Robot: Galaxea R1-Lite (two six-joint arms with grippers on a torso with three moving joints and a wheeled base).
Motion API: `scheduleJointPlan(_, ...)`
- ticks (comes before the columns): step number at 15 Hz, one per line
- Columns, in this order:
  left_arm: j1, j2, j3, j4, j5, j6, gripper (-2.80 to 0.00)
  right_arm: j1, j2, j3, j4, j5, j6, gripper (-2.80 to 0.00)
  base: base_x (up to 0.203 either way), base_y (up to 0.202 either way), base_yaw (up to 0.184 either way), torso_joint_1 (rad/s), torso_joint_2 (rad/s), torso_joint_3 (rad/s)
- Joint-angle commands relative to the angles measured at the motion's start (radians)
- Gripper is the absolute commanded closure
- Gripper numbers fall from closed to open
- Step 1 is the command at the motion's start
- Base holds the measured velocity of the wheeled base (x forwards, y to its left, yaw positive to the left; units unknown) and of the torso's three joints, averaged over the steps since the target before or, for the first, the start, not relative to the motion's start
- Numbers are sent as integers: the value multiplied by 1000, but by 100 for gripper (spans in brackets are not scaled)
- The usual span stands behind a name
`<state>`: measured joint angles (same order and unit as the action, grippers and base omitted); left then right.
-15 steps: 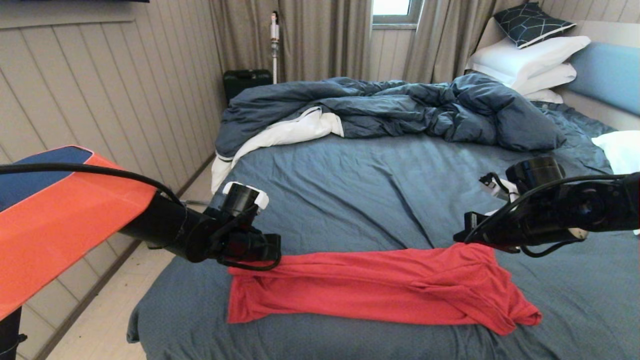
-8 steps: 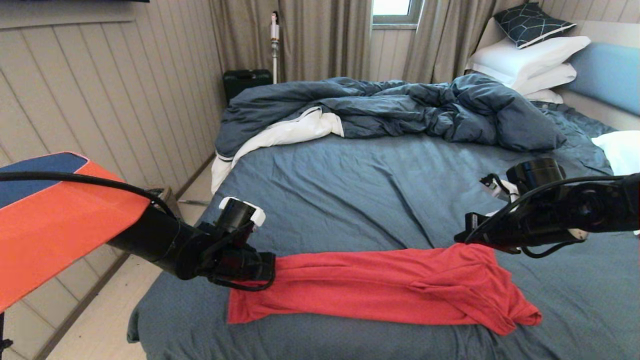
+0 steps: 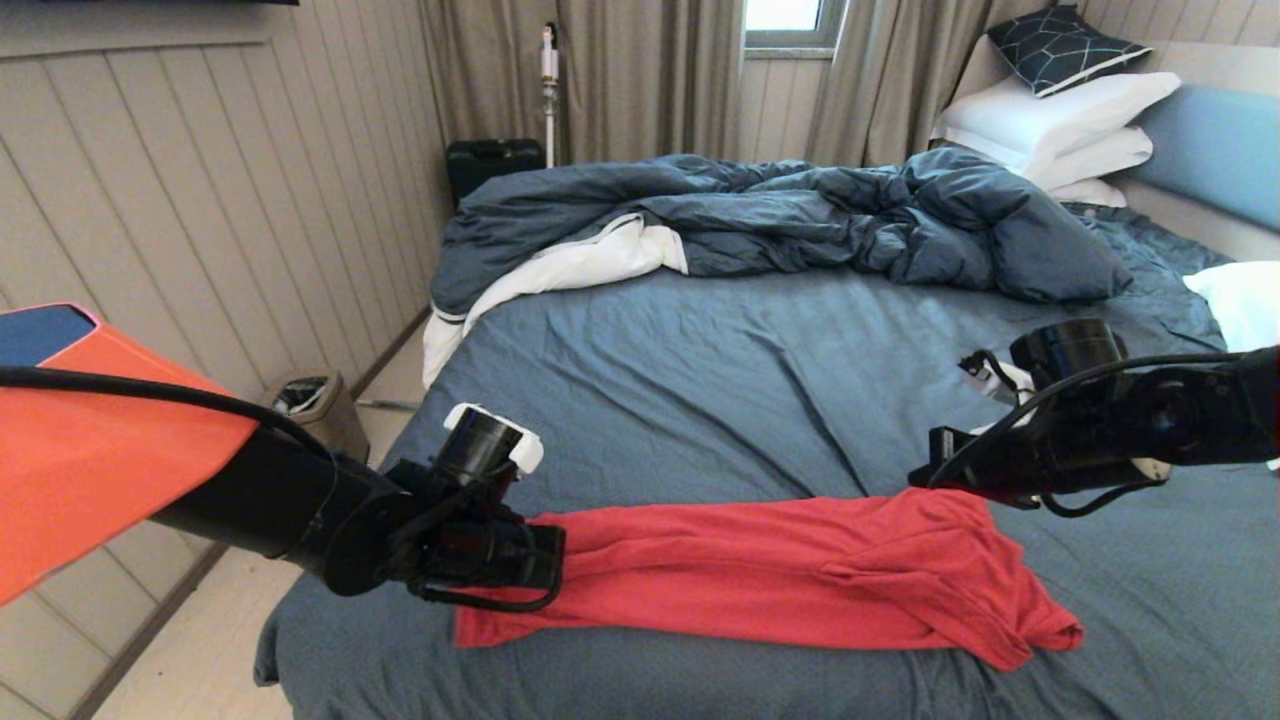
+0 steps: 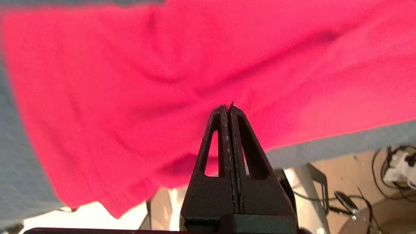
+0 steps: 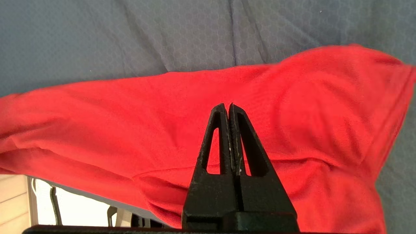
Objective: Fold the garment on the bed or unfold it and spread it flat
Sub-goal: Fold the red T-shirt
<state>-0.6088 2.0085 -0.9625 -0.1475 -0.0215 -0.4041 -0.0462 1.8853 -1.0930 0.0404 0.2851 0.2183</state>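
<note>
red shirt (image 3: pixel 780 570), between both closed tools

no readable text, labels or numbers anywhere.

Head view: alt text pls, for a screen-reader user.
A red T-shirt lies folded into a long band across the near edge of a bed with a blue-grey sheet. The left gripper sits at its left end and the right gripper at its right end, both with jaws shut. A rumpled dark blue duvet and white pillows lie behind.
</note>
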Motion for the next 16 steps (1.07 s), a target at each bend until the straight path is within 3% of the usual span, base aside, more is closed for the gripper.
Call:
scheduleJointPlan(1, -20, 4, 21, -4, 0, -25, 0, -4, 6, 2, -13, 0, 1, 0, 0, 0, 0, 0, 0, 0)
scheduleJointPlan(9, -20, -85, 62, -57, 4, -50, 0, -4, 1, 10, -17, 0, 0, 0, 0, 0, 0, 0, 0, 0)
scheduleJointPlan(12, -21, -87, -35, -44, 6, -53, 0, -3, 1, 12, -17, 0, 1, 0, 0, 0, 0, 0, 0, 0)
scheduleJointPlan(16, -63, 48, -181, 19, 8, -59, 0, 24, 1, 27, -17, 0, 2, 0, 0, 0, 0, 0, 0, 0)
